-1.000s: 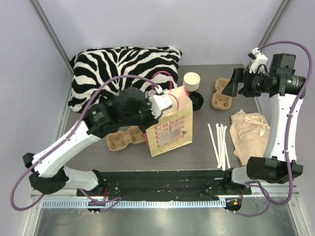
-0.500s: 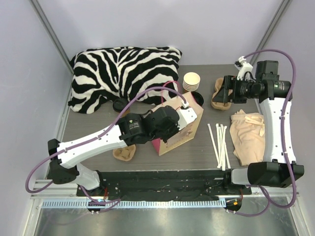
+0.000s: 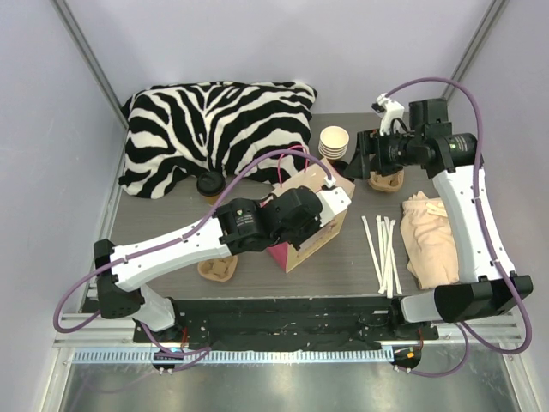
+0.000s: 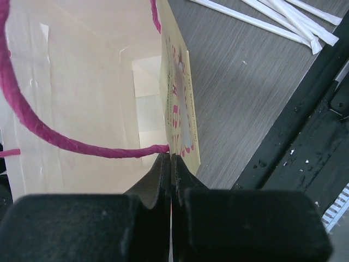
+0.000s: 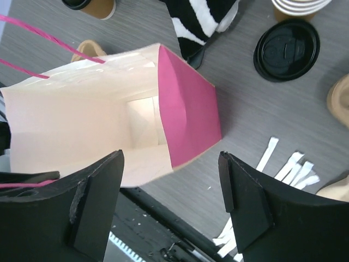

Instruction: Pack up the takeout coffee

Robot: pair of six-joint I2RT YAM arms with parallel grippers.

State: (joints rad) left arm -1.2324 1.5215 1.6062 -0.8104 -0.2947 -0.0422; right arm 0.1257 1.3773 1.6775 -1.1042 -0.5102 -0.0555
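The takeout coffee (image 3: 208, 183), a small brown cup with a black lid, stands by the zebra pillow's front edge; only its edge shows in the right wrist view (image 5: 90, 5). My left gripper (image 3: 328, 189) is shut on the front wall of the pink-handled paper bag (image 3: 310, 230); the left wrist view shows the jaws (image 4: 172, 158) pinching the printed wall next to the handle's root. The bag gapes open and empty (image 5: 109, 125). My right gripper (image 3: 360, 165) is open and empty, hovering above the bag's right side (image 5: 170, 155), far from the coffee.
A zebra pillow (image 3: 214, 129) fills the back left. A stack of lidless cups (image 3: 334, 142) and a loose black lid (image 5: 287, 50) sit behind the bag. Cardboard carriers (image 3: 214, 268) (image 3: 388, 178), straws (image 3: 383, 249) and beige cloth (image 3: 433, 236) lie around.
My left arm has swung right and still holds the bag; its mouth faces up and gapes. My right arm has moved left and forward, from the table's right edge to above the bag.
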